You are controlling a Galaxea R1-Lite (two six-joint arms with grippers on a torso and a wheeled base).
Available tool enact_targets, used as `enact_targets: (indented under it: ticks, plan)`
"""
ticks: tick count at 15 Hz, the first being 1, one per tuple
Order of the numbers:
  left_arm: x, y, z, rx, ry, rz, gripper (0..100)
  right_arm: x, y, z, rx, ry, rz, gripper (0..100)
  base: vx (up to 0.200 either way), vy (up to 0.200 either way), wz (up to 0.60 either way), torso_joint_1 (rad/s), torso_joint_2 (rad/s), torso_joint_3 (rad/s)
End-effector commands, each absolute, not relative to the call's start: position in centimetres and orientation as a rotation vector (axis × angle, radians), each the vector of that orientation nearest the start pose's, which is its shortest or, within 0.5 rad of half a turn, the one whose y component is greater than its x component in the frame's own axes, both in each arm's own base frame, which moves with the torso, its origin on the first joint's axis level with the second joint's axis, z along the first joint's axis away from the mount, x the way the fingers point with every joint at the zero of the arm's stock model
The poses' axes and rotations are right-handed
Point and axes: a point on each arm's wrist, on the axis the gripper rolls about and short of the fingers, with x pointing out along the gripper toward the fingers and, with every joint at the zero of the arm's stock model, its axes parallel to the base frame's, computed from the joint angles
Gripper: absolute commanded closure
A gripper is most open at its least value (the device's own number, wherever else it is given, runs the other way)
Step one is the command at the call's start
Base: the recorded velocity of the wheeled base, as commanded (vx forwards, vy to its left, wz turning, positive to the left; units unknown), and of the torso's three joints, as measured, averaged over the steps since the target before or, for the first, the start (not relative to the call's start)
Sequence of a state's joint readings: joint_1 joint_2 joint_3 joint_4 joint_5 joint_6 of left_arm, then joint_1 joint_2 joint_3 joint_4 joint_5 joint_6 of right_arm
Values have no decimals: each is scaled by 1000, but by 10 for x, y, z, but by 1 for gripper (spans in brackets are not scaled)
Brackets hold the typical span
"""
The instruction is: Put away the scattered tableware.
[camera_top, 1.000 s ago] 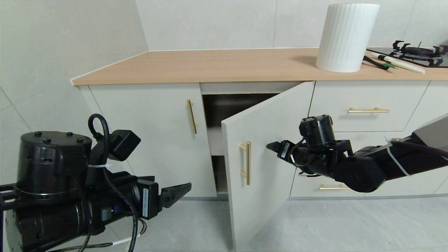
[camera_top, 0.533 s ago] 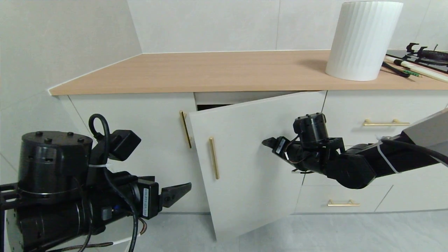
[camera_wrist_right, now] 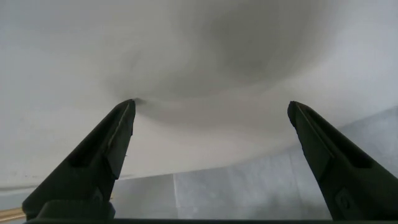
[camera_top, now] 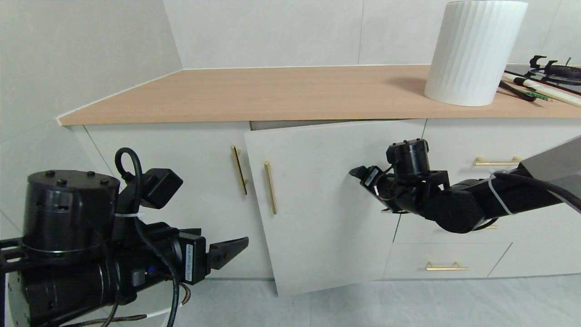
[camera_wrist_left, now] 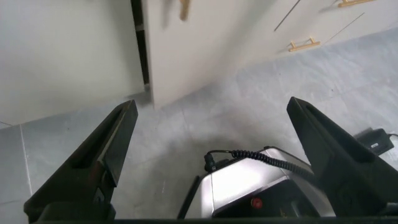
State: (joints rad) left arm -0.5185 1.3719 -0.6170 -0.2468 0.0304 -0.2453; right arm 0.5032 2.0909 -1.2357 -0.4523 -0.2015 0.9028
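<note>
Head view: I see the tableware (camera_top: 540, 88), slim pale and dark sticks, lying on the table (camera_top: 272, 95) just beside a white ribbed cylinder (camera_top: 474, 52). My right fingers (camera_top: 357, 172) are at the nearly shut cabinet door (camera_top: 317, 213).

Left wrist view: my left fingers (camera_wrist_left: 106, 155) are spread wide above the floor (camera_wrist_left: 186, 124).

Right wrist view: my right fingers (camera_wrist_right: 106, 155) are spread wide, one tip touching the door.

Wooden desk (camera_top: 272, 95) runs along a grey tiled wall (camera_top: 272, 32). A white ribbed cylinder (camera_top: 474, 52) stands upright near the desk's front edge, toward the right end. A black gas burner (camera_top: 560, 70) is at the far right end. Under the desk's left end is a white cupboard door (camera_top: 172, 150) with a vertical gold handle (camera_top: 239, 170). Under the right end are three stacked drawers (camera_top: 447, 259) with horizontal gold handles (camera_top: 497, 161). The floor (camera_top: 408, 304) is grey tile.
</note>
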Motion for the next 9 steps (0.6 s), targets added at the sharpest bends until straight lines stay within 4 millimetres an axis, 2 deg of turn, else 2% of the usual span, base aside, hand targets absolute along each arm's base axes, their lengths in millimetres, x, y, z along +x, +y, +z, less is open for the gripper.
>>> enact_targets:
  ticks: [1,9]
  plan:
    - [182,-103,179,-96,549,-413,0,374,194,138,753,453,72,0,0,0,0,0,0,0]
    - [182,-103,179,-96,551,-413,0,392,190,132,762,391,-24,0,0,0,0,0,0,0]
